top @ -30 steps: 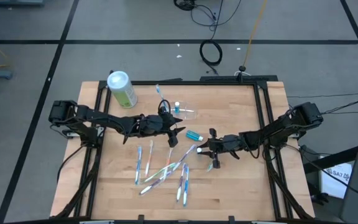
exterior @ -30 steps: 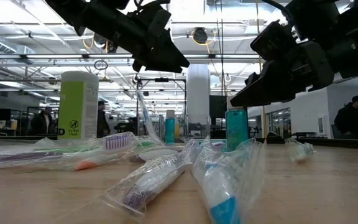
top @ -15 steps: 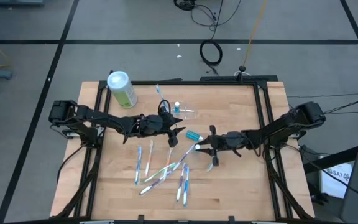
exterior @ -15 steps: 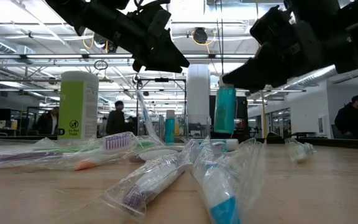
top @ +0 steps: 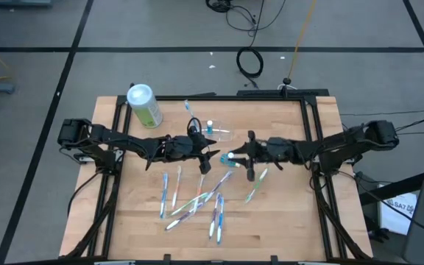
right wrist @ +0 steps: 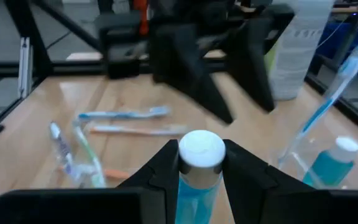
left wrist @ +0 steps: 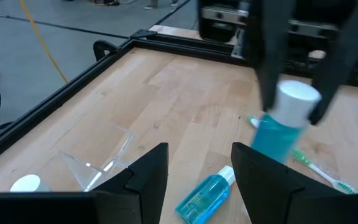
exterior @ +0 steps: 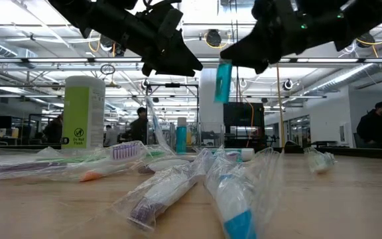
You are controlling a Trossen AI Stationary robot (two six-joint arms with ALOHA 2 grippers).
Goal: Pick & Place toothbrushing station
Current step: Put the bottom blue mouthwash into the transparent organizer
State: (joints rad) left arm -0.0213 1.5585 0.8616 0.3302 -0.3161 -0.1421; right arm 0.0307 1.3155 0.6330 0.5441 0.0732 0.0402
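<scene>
The toothbrushing station is a clear plastic holder on the table near its far middle. It also shows in the left wrist view. A toothbrush and a small blue bottle stand in it. My right gripper is shut on another small blue bottle with a white cap, high above the table. My left gripper is open and empty, hovering just left of it. A third blue bottle lies on the table under them. The green canister stands at the far left. My right gripper pinches the blue bottle just under its white cap, one finger on each side. The fingers come from above, slanting down. The bottle hangs below them, cap up and a little tilted, lifted clear of the table.
Several toothbrushes in clear wrappers lie scattered on the near middle of the table, and one lies to the right. Black frame rails run along the table's sides. People stand in the room beyond.
My right gripper has risen and gone toward the table's far edge and the station, carrying the blue bottle, which has come up from table height and hangs clear. My left gripper has kept still.
</scene>
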